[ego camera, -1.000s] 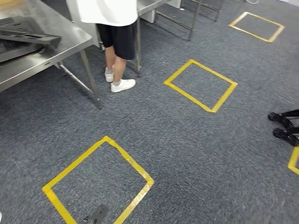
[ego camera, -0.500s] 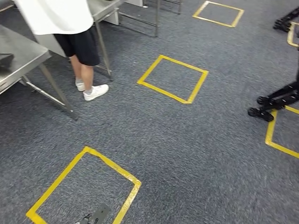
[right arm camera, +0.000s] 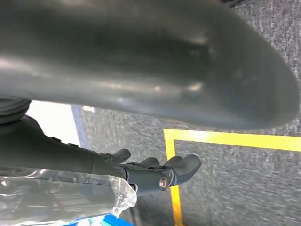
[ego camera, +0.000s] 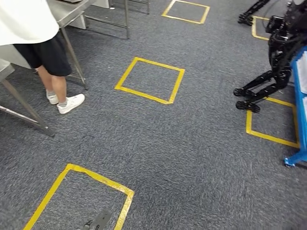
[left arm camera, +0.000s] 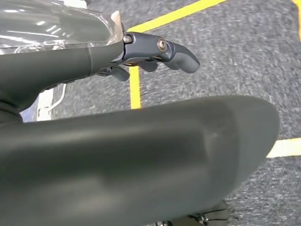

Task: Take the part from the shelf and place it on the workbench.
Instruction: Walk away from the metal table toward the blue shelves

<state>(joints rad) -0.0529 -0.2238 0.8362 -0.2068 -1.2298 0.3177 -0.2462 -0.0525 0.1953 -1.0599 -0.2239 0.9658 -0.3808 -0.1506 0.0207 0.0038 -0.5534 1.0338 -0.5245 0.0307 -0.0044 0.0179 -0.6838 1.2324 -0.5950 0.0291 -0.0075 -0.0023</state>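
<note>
The whole head view has slid since a second ago: the steel counter (ego camera: 11, 72) and the person in white shirt and dark shorts (ego camera: 43, 52) have drifted to ten o'clock, while a blue shelf frame (ego camera: 299, 96) and a black legged machine (ego camera: 275, 62) have entered at two o'clock. That is the camera turning, not the things moving; I judge the robot is swinging toward the shelf, the fetch not yet begun.

The left hand (left arm camera: 156, 52) hangs over grey carpet with yellow tape squares (ego camera: 150, 79), fingers loosely extended, gripping nothing. The right hand (right arm camera: 156, 172) hangs likewise, empty. I cannot make out the part on the shelf.
</note>
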